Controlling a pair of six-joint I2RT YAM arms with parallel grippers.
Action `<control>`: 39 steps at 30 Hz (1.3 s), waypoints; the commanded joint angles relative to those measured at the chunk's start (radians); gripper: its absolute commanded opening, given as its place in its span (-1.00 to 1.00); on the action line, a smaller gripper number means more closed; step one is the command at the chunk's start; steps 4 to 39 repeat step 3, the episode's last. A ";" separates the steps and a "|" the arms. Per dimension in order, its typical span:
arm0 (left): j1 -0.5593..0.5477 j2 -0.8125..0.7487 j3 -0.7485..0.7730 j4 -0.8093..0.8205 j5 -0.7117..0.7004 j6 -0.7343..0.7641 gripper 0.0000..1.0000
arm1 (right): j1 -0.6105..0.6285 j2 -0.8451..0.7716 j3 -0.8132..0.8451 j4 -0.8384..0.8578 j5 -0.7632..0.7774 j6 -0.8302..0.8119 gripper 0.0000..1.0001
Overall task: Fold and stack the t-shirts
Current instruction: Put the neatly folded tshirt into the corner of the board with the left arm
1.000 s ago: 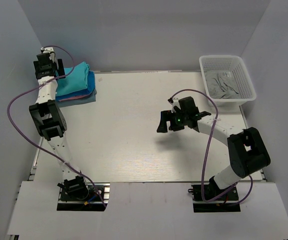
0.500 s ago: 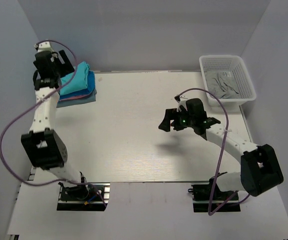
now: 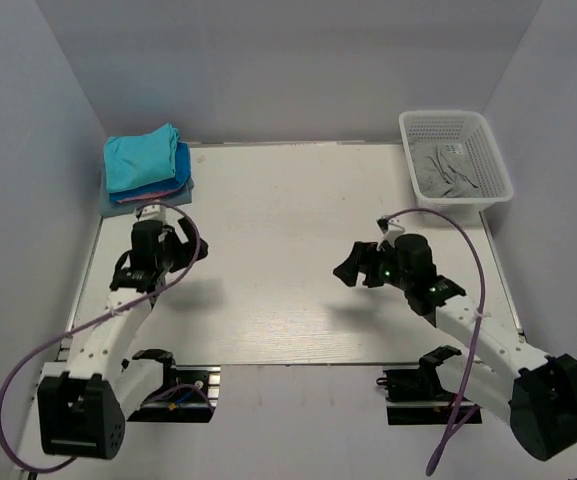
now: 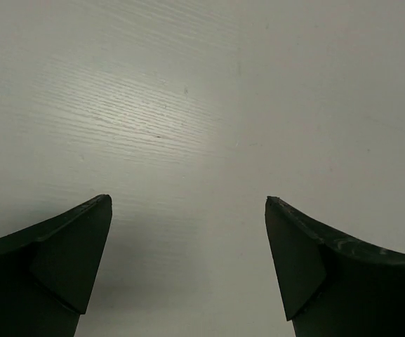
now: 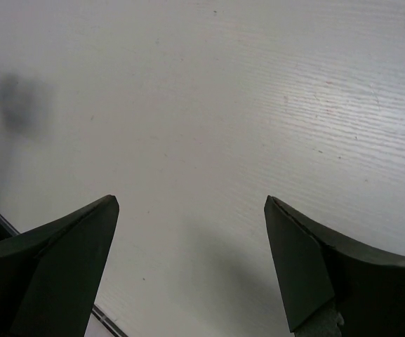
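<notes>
A stack of folded t-shirts (image 3: 144, 166) lies at the far left corner of the table, bright turquoise on top, deeper blue, a pink edge and pale grey-blue below. Another grey t-shirt (image 3: 446, 172) lies crumpled inside the white basket (image 3: 498, 160) at the far right. My left gripper (image 3: 154, 218) hangs open over bare table just in front of the stack, apart from it. My right gripper (image 3: 349, 268) is open over the table's middle right. In the wrist views the left gripper (image 4: 188, 203) and the right gripper (image 5: 191, 203) show only white tabletop between their fingers.
The white wood-grain table (image 3: 278, 250) spreads between the two arms. Grey walls close in the back and both sides. A purple cable (image 3: 448, 225) loops above the right arm, and another trails by the left arm's base (image 3: 158, 375).
The left arm has drawn back from the far left corner, uncovering the stack, and now sits lower in front of it. The right arm has slid nearer and slightly right. Both grippers stayed open.
</notes>
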 commanded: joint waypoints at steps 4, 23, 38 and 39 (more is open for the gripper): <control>-0.015 -0.179 -0.031 0.070 0.037 -0.038 1.00 | 0.001 -0.093 -0.101 0.131 0.033 0.044 0.81; -0.015 -0.179 -0.031 0.070 0.037 -0.038 1.00 | 0.001 -0.093 -0.101 0.131 0.033 0.044 0.81; -0.015 -0.179 -0.031 0.070 0.037 -0.038 1.00 | 0.001 -0.093 -0.101 0.131 0.033 0.044 0.81; -0.015 -0.179 -0.031 0.070 0.037 -0.038 1.00 | 0.001 -0.093 -0.101 0.131 0.033 0.044 0.81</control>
